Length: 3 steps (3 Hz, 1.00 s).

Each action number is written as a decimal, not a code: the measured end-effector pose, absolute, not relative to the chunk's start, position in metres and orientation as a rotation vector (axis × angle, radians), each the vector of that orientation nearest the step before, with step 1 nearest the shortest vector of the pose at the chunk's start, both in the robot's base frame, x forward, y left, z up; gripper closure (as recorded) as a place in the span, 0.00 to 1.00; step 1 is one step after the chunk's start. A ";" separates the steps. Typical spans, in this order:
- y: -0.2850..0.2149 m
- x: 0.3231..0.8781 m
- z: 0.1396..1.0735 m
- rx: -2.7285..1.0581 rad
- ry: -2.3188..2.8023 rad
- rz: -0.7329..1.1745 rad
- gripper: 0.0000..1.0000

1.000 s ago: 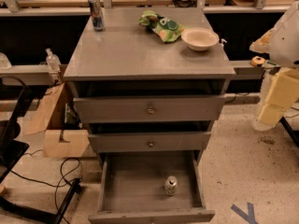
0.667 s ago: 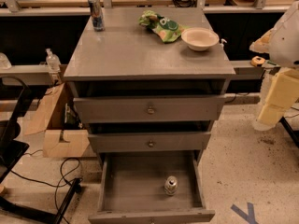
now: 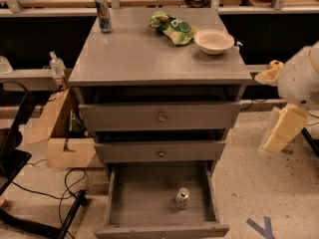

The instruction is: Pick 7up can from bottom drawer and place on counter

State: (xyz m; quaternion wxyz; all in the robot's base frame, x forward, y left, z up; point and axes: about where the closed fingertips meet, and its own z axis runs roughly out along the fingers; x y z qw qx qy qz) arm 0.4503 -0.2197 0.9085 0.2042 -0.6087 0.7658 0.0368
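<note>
The 7up can [image 3: 182,197] stands upright on the floor of the open bottom drawer [image 3: 144,203], right of its middle, silver top showing. The counter [image 3: 149,54] is the gray cabinet top above the two knobbed drawers. My gripper [image 3: 281,131] hangs on the white and cream arm at the right edge of the view. It is beside the cabinet a little above counter height, well up and to the right of the can. It holds nothing that I can see.
On the counter stand a tall dark blue-and-red can [image 3: 103,14] at the back left, a green chip bag [image 3: 172,26] and a white bowl [image 3: 213,41] at the back right. A cardboard box [image 3: 60,138] and cables lie on the floor to the left.
My arm with the gripper has moved lower at the right edge of the view. The can, the drawers and the things on the counter have not moved.
</note>
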 end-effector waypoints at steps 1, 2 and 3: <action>-0.222 0.454 0.811 -1.590 2.027 0.359 0.00; -0.209 0.467 0.756 -1.391 1.858 0.515 0.00; -0.228 0.489 0.737 -1.181 1.672 0.527 0.00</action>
